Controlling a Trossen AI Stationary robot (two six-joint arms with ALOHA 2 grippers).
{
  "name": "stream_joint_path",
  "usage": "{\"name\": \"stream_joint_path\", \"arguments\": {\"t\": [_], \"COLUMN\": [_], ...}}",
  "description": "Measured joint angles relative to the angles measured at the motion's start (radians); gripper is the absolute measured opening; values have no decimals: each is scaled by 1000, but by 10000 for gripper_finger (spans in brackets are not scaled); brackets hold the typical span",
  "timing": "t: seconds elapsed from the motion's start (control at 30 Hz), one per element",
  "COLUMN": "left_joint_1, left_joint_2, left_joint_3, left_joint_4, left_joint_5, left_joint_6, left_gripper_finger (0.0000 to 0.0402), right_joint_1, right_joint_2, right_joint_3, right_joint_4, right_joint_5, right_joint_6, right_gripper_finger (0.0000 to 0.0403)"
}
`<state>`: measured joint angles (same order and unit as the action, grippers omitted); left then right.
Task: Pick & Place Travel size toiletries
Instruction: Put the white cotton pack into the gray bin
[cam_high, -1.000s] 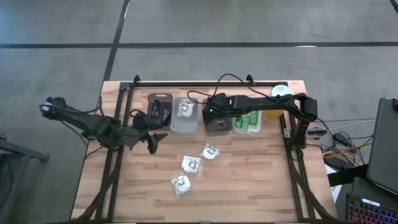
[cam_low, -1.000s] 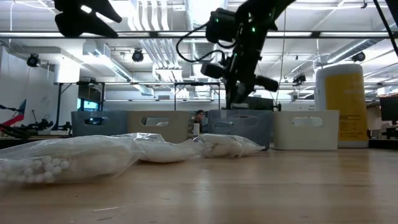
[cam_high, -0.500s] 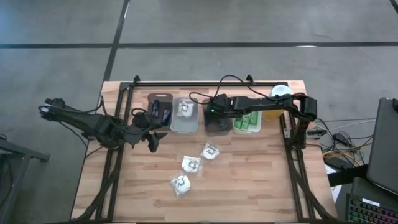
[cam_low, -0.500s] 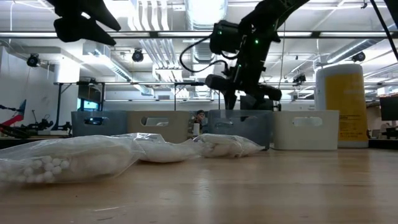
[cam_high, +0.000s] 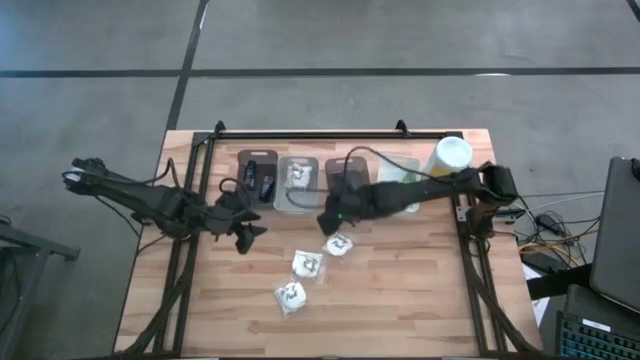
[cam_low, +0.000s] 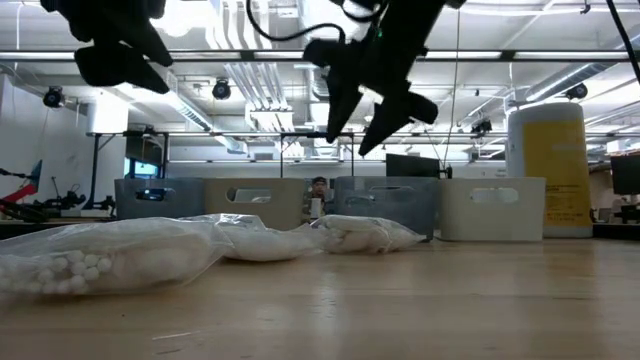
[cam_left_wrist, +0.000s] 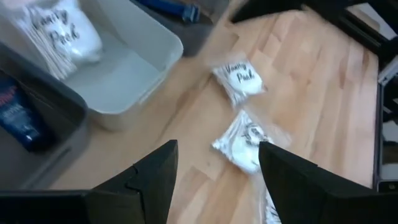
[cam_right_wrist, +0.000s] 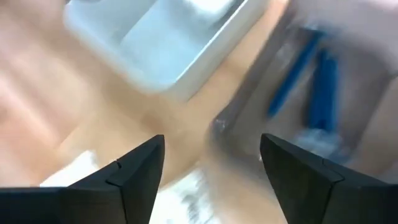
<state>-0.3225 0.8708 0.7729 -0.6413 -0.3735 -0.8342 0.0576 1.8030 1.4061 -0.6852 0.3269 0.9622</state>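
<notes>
Three white packets lie on the wood: one (cam_high: 340, 244) nearest the trays, one (cam_high: 307, 264) in the middle, one (cam_high: 290, 295) nearest the front edge. A fourth packet (cam_high: 297, 175) lies in the light tray (cam_high: 297, 200), and dark-blue tubes (cam_high: 262, 180) lie in the dark tray (cam_high: 250, 160). My right gripper (cam_high: 330, 218) hangs open above the table, just short of the nearest packet (cam_right_wrist: 74, 174), with nothing between its fingers (cam_low: 365, 110). My left gripper (cam_high: 245, 228) hovers open and empty near the left trays (cam_left_wrist: 217, 180).
Four trays stand in a row at the back; the third (cam_high: 345, 168) is dark, the fourth (cam_high: 405, 172) is white and partly under my right arm. A tall yellow bottle with a white cap (cam_high: 450, 155) stands at the back right. Bare wood lies toward the near edge.
My right gripper has opened above the third, dark tray. It has then swung toward the table's near edge and somewhat left, to a place above the nearest packet. My left gripper has sunk a little. The packets have not moved.
</notes>
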Motion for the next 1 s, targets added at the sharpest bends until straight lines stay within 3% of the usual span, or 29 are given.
{"name": "stream_joint_path", "arguments": {"t": [0.17,0.3,0.57,0.7,1.0], "left_joint_1": [0,0,1,0,0], "left_joint_2": [13,35,128,202,358], "left_joint_3": [-66,-160,-317,-321,-264], "left_joint_4": [130,352,760,804,804], "left_joint_5": [75,154,220,257,275], "left_joint_6": [13,79,128,130,189], "left_gripper_finger": [229,229,229,229,229], "right_joint_1": [120,225,381,416,416], "right_joint_2": [0,0,66,131,239], "right_joint_3": [11,6,-12,-13,-10], "right_joint_4": [23,23,59,131,282], "right_joint_5": [-108,-92,-50,-48,-44], "right_joint_6": [256,489,872,964,976], "right_gripper_finger": [265,254,241,252,276]}}
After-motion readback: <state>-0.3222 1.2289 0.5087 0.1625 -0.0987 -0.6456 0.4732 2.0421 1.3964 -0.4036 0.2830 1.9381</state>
